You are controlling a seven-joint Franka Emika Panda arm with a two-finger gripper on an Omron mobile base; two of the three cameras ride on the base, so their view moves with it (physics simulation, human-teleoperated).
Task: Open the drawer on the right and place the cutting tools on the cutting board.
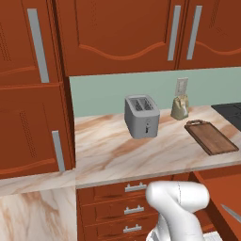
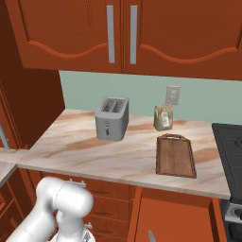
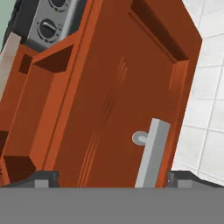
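1. Gripper (image 3: 112,178) fingers stand wide apart and hold nothing; in the hand view the two dark tips sit low on either side of the silver bar handle (image 3: 152,153).
2. That handle is on the front panel of the drawer (image 3: 118,100), which is pulled out: its open box shows beside the panel, with the stove knobs (image 3: 47,28) beyond it.
3. From the base views, the drawer juts out below the counter at the right, and a slim grey blade, likely the knife (image 1: 231,212), lies inside it. I cannot make out the peeler.
4. On the counter (image 1: 113,150), the cutting board (image 1: 210,136) lies bare at the right, with the toaster (image 1: 141,116) to its left and a small bag (image 1: 180,108) behind it by the wall.
5. Step in hand, as I judge it: the opening looks done or nearly so. The next move calls for lifting clear of the handle, reaching into the drawer and closing on one tool.
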